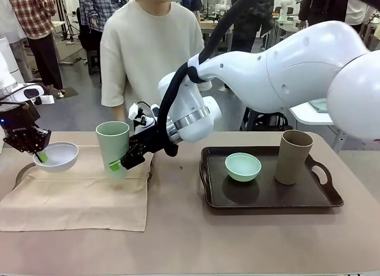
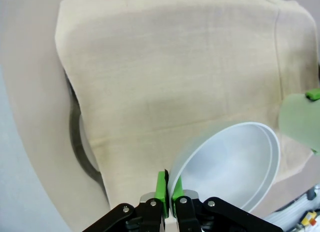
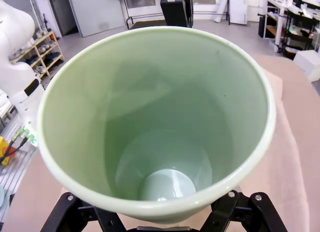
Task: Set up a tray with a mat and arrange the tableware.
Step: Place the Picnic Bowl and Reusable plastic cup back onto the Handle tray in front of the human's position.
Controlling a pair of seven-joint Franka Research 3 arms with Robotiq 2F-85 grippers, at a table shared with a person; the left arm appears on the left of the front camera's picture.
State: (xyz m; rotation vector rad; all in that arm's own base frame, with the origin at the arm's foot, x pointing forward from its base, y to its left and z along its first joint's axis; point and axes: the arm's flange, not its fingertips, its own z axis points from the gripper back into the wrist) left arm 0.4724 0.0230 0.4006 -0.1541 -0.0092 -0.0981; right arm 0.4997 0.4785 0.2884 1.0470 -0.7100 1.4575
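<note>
Currently four pieces of tableware.

Item: small white bowl (image 1: 57, 156), at nine o'clock on the worktop (image 1: 196, 240), at the far-left end of the beige mat (image 1: 77, 196). It is plain, matte and rigid, probably light and easily chipped, and best taken by the rim. That rim is pinched between the green pads (image 2: 161, 187) of the left jaws, which are pressed together on it.

Item: tall pale-green tumbler (image 1: 113, 146), at three o'clock of the bowl, tilted over the mat. Its smooth tapered wall looks apt to slip, so a grip low across the body suits. The right jaws stand wide, clamped on its lower wall.

Items: small mint-green bowl (image 1: 243, 166) and tall tan-brown tumbler (image 1: 293, 157), on the dark tray (image 1: 267, 202) at three o'clock of the worktop. The bowl is at nine o'clock of the tumbler, and neither arm touches them.

A dark rim (image 2: 77, 142) shows beneath the mat's edge.
</note>
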